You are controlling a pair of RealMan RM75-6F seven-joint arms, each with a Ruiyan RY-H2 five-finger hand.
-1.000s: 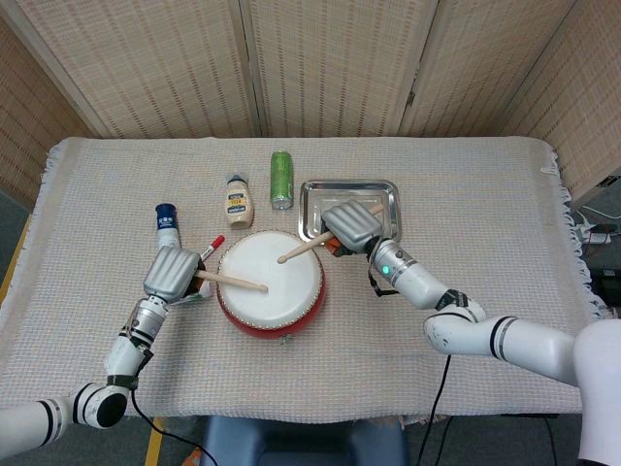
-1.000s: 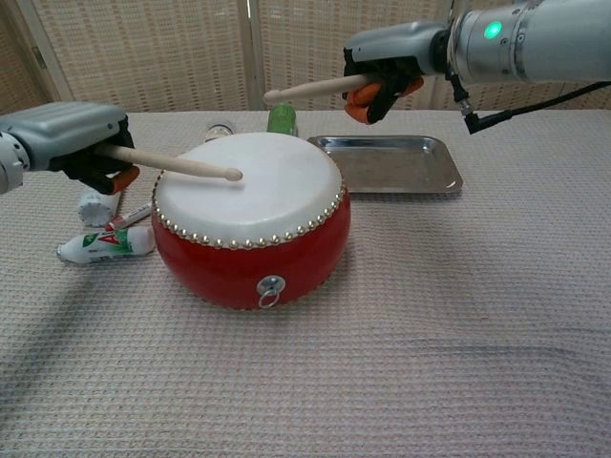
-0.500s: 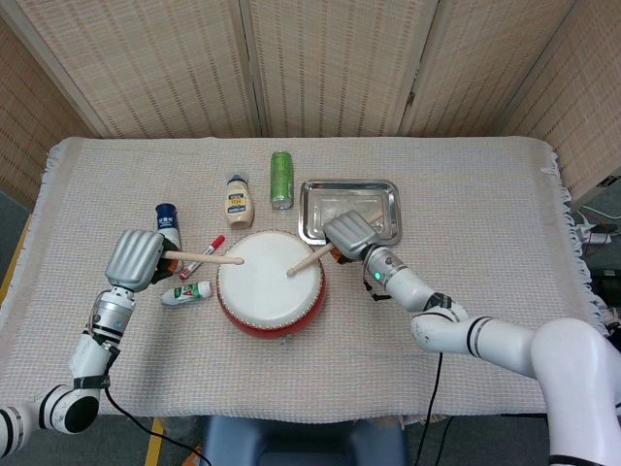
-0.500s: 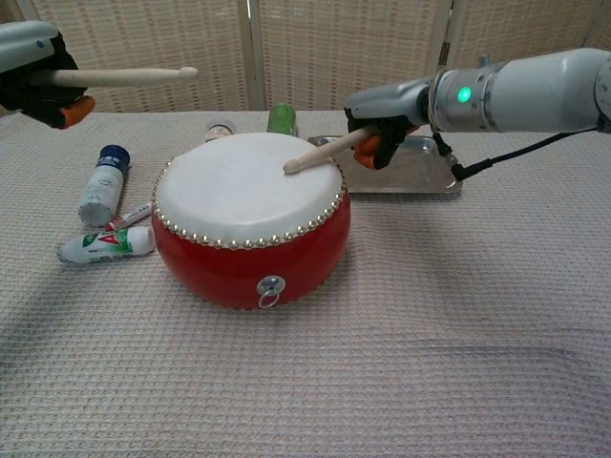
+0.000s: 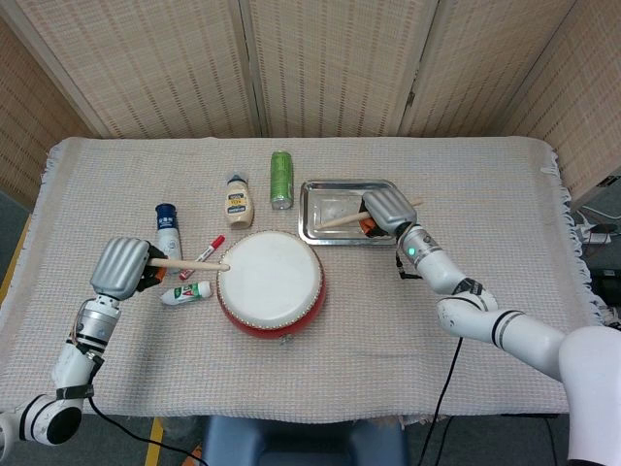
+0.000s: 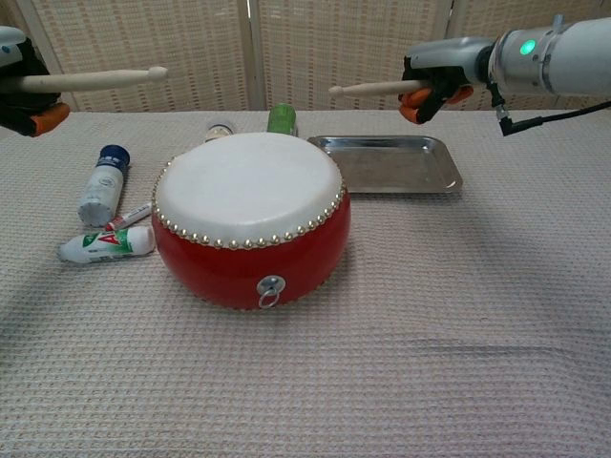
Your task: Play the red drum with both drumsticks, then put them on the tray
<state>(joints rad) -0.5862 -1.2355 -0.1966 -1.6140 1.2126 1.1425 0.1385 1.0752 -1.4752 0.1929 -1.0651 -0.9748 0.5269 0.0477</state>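
Round red drum with white skin (image 6: 248, 224) on beige woven cloth (image 6: 430, 334), left hand (image 6: 24, 91) and right hand (image 6: 434, 81) each gripping a raised wooden drumstick (image 6: 95, 78), second drumstick (image 6: 372, 89) above rectangular steel tray (image 6: 391, 164)

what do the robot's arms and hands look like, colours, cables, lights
Both arms are white and silver with black joint bands. The left hand and right hand have grey shells with orange and black on the fingers. The right forearm shows a green light and a black cable.

Left hand (image 6: 21, 86) cropped; labels unreadable
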